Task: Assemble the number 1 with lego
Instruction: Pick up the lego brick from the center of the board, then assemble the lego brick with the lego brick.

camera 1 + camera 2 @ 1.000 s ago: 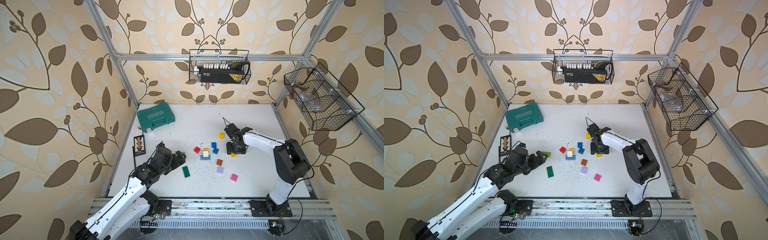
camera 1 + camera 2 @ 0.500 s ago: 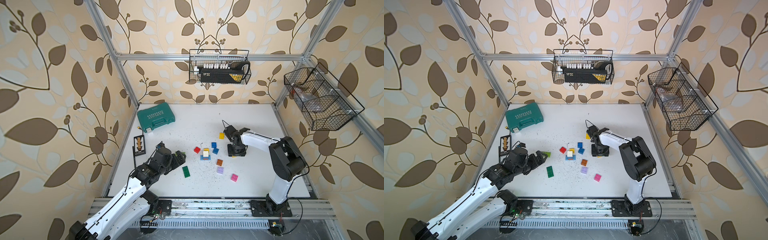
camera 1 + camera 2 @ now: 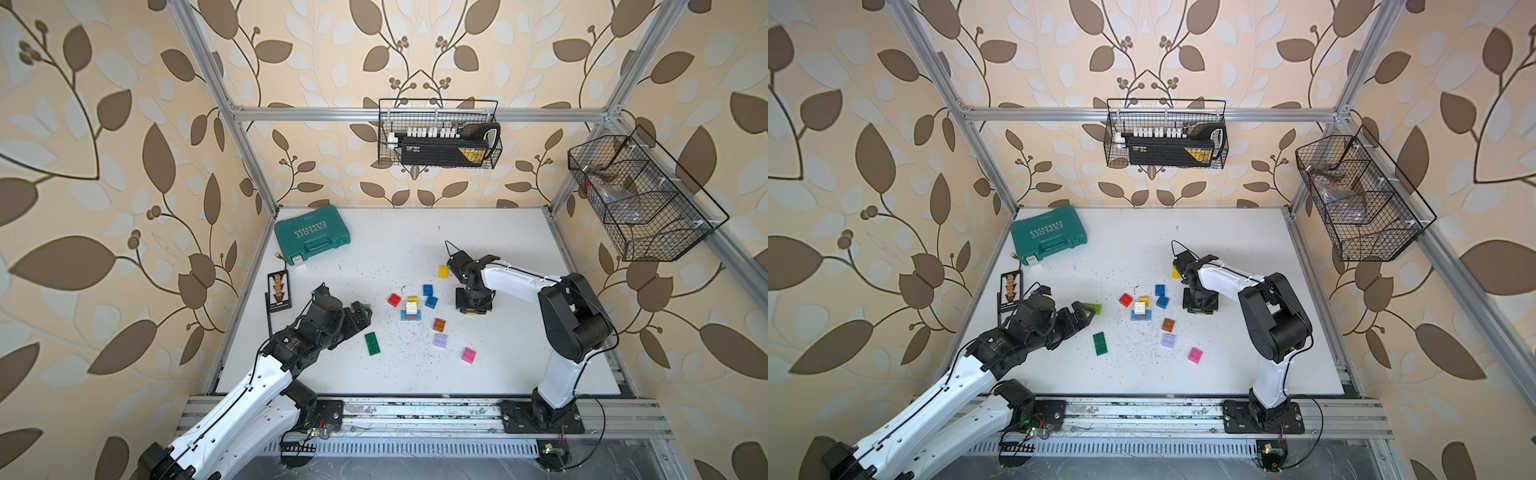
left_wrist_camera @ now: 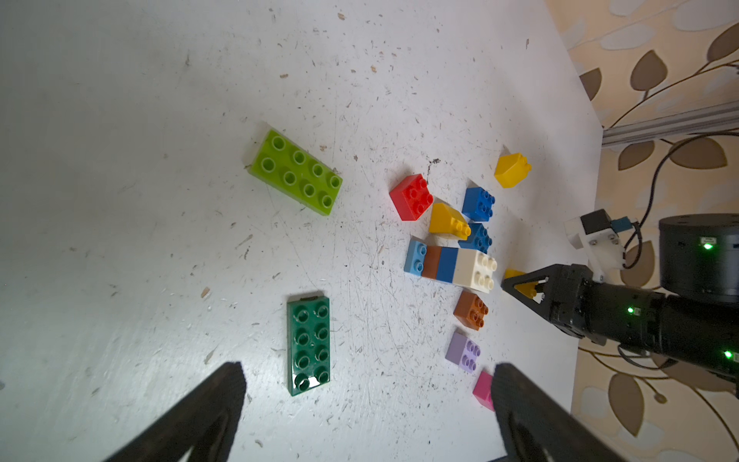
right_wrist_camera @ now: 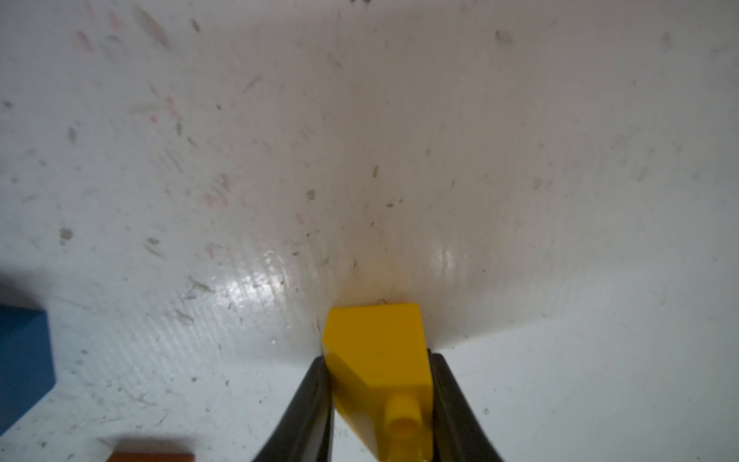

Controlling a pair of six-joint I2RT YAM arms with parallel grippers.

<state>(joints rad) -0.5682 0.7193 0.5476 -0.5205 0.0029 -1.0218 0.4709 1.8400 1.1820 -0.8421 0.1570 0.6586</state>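
My right gripper (image 5: 378, 360) is shut on a small yellow brick (image 5: 376, 348) that rests low on the white table (image 3: 519, 340). In a top view the right gripper (image 3: 471, 309) stands right of the lego cluster. An upright stack of light blue, brown, blue and white bricks (image 4: 448, 268) sits mid-table, also the stack (image 3: 411, 309) in a top view. Around it lie red (image 3: 394, 299), blue (image 3: 428, 289), yellow (image 3: 443, 272), brown (image 3: 439, 324), lilac (image 3: 441, 341) and pink (image 3: 468, 355) bricks. My left gripper (image 4: 366, 380) is open and holds nothing, near the dark green plate (image 4: 308, 344) and lime brick (image 4: 296, 172).
A teal tool case (image 3: 311, 235) lies at the back left. A black bit holder (image 3: 278, 291) sits along the left edge. Two wire baskets (image 3: 438, 135) (image 3: 640, 199) hang on the back and right walls above the table.
The right gripper's fingers have closed onto the yellow brick, and the right arm has shifted slightly. The left arm has not moved.
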